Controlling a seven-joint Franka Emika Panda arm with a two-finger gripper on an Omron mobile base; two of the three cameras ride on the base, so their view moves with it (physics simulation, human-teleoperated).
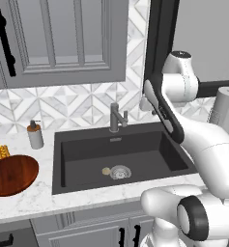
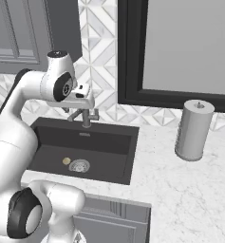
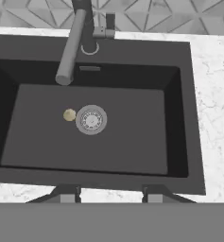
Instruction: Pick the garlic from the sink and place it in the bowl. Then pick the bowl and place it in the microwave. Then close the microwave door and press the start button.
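Step in hand, as I read it: first pick, approach phase. The garlic (image 3: 69, 115) lies on the floor of the sink (image 3: 47, 142), just beside the round steel drain (image 3: 91, 119), apart from it on the bowl's side. Nothing is held.

The gripper (image 3: 111, 194) hangs high above the basin, looking straight down into it. Its two finger tips stand apart with clear space between — a moderate gap, wider than the garlic looks from here, though I can't judge the margin.

Next move, my guess: shift sideways so the garlic sits between the tips — right now it's off to one side of the hand's centre line — then drop straight to the sink floor and close. Watch the faucet (image 3: 71, 47); its spout reaches over the basin, close to the line down to the garlic.

View differences:
- Left base view has the bowl (image 1: 12, 174) on the counter (image 1: 38, 193) beside the sink, empty, with a soap dispenser (image 1: 35, 134) behind it. The other two views cut the bowl off.
- Right base view has a paper towel roll on the counter at the sink's far side.
- Hand view gives the cleanest garlic-to-drain spacing; from the base views the two nearly merge.
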